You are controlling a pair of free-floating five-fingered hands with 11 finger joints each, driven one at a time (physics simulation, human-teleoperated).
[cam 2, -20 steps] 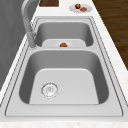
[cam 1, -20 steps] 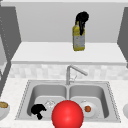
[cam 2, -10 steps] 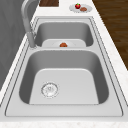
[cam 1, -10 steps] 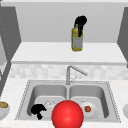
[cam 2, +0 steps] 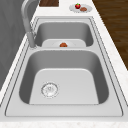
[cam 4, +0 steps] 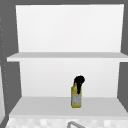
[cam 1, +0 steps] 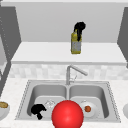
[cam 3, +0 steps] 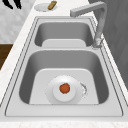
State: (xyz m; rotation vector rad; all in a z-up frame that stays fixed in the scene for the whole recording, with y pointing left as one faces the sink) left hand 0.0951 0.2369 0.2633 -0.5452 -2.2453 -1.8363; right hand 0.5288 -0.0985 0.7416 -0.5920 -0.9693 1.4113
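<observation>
A yellow bottle (cam 1: 76, 45) stands upright on the white shelf (cam 1: 45, 53) above the sink, also seen in the upper view (cam 4: 76, 98). My right hand (cam 1: 79, 27) sits on its top, fingers curled down over the neck (cam 4: 79, 83). My left hand (cam 1: 38, 110) hangs in the air at the front of the left basin, fingers relaxed and holding nothing. In the right side view its fingertips (cam 3: 12, 3) point down at the far end, near a plate with bread (cam 3: 47, 6).
A large red ball (cam 1: 67, 115) shows low in the front view, before the sink's divider. A white plate (cam 3: 56, 96) with a small orange item (cam 3: 65, 88) lies in the right basin. The faucet (cam 1: 72, 72) stands behind the divider. A fruit plate (cam 2: 80, 7) sits on the right counter.
My right hand looks to have moved slightly lower together with the bottle. My left hand has not moved.
</observation>
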